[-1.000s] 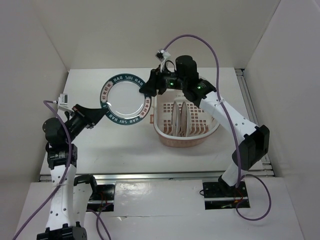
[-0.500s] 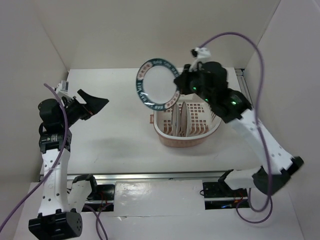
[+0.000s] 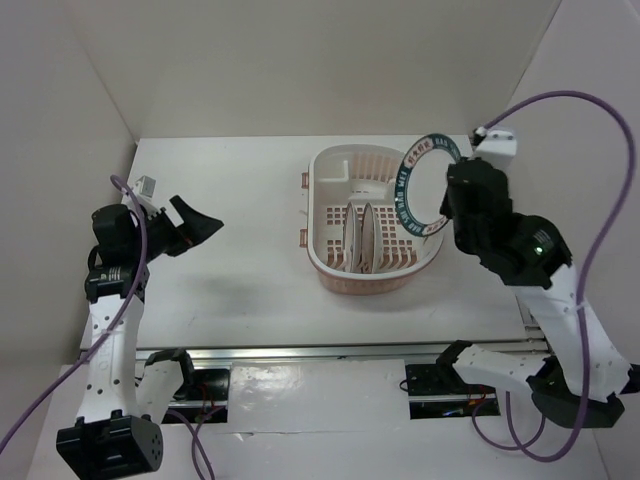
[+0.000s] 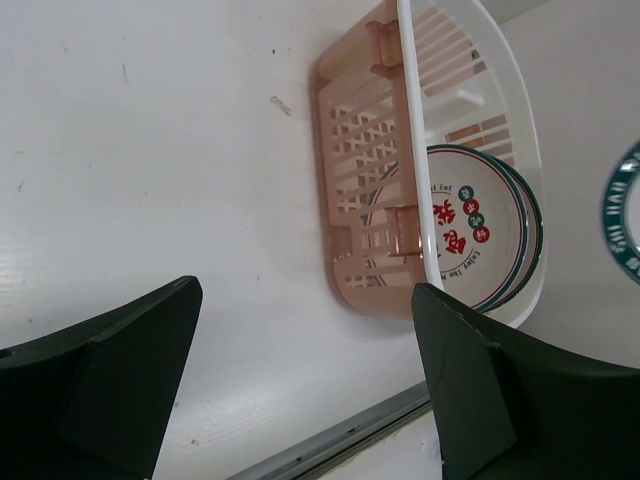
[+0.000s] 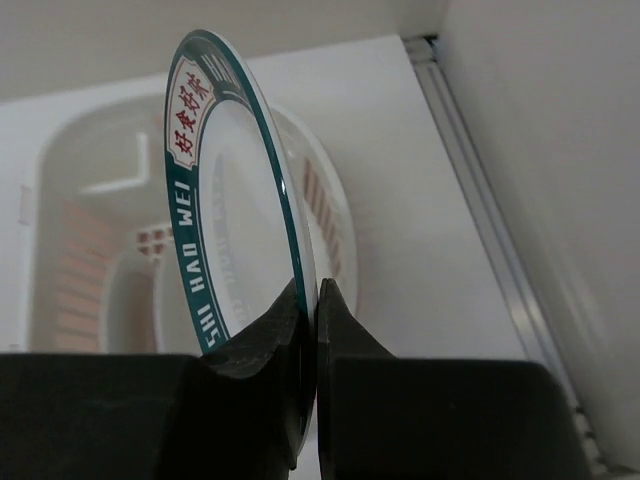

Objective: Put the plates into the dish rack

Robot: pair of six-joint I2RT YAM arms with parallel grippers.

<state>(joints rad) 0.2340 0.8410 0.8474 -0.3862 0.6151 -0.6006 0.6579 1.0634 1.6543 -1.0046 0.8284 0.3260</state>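
Right end effector [image 5: 308, 296] pinches teal-rimmed plate [image 5: 230, 220] above dish rack [image 3: 365, 282].

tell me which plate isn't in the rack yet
The teal lettered-rim plate, pinched on edge by the right gripper; the other two plates stand upright inside the dish rack.

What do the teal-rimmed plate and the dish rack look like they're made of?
Teal-rimmed plate: glazed ceramic or melamine, and the look doesn't settle which. It has a glossy white face, a printed lettered band and a thin, hard edge.
Dish rack: moulded plastic with a smooth, low-sheen finish. It has thin pale pink sides with regular slotted openings and a white upper rim.
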